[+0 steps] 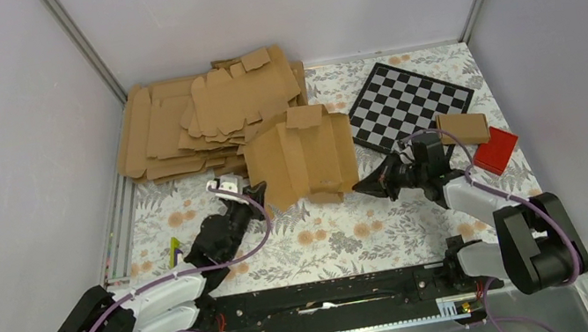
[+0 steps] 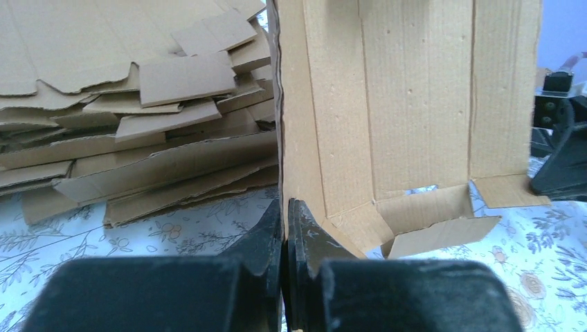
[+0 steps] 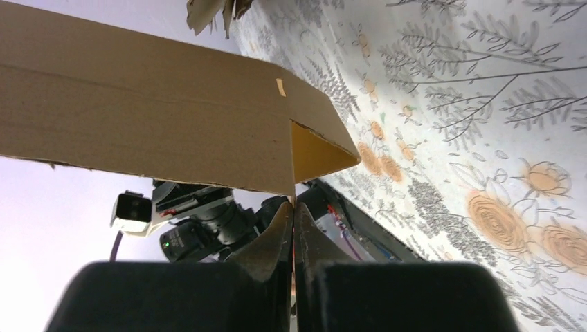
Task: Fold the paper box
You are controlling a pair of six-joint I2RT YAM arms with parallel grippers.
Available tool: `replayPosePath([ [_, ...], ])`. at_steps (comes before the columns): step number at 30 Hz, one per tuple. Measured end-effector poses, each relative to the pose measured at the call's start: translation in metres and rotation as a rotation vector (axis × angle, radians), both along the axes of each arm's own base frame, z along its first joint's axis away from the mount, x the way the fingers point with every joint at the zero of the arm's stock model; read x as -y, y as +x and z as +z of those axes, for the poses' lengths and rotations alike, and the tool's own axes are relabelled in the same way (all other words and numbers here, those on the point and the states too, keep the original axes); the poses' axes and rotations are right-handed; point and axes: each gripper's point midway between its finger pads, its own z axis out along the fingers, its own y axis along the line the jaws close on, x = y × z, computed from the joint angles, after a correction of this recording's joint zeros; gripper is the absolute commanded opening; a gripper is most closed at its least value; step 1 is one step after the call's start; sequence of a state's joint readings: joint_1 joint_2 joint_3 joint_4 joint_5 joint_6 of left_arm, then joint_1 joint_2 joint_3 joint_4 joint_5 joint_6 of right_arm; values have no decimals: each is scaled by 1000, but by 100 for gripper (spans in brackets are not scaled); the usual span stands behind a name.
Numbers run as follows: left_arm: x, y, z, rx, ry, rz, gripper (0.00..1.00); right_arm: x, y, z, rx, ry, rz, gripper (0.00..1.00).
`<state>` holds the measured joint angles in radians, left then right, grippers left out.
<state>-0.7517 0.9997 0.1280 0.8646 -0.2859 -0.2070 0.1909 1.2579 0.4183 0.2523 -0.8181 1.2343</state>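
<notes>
The paper box [image 1: 303,160] is a flat brown die-cut sheet with creases and tabbed flaps, held up off the flowered table mat between the two arms. My left gripper [image 1: 252,192] is shut on its left edge. In the left wrist view the sheet's edge [image 2: 280,138] runs straight down between the closed fingers of that gripper [image 2: 284,207], with the panels and lower flaps [image 2: 415,124] spread to the right. My right gripper [image 1: 362,186] is shut on the sheet's near right corner. In the right wrist view the box [image 3: 152,117] meets that gripper [image 3: 293,207] at the pinched corner.
A thick stack of brown card sheets [image 1: 194,119] lies at the back left, also in the left wrist view [image 2: 124,124]. A checkerboard [image 1: 409,100] lies at the back right, with a small brown carton [image 1: 463,128] and a red block [image 1: 496,150] beside it. White walls enclose the table.
</notes>
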Motion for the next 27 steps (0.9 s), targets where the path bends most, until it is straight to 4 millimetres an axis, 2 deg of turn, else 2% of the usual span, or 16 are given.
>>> replayPosePath([
  [6,12,-6,5,5,-32,-60,0,13,10,-12,93,-134,-45,0],
  [11,32,-12,-8,-38,-25,-136,0,17,15,-22,162,-201,-56,0],
  [17,63,-25,-14,-57,-9,-225,0,20,3,-49,179,-287,-43,1],
  [27,89,-32,-14,-37,7,-285,0,13,5,-58,255,-336,-19,6],
])
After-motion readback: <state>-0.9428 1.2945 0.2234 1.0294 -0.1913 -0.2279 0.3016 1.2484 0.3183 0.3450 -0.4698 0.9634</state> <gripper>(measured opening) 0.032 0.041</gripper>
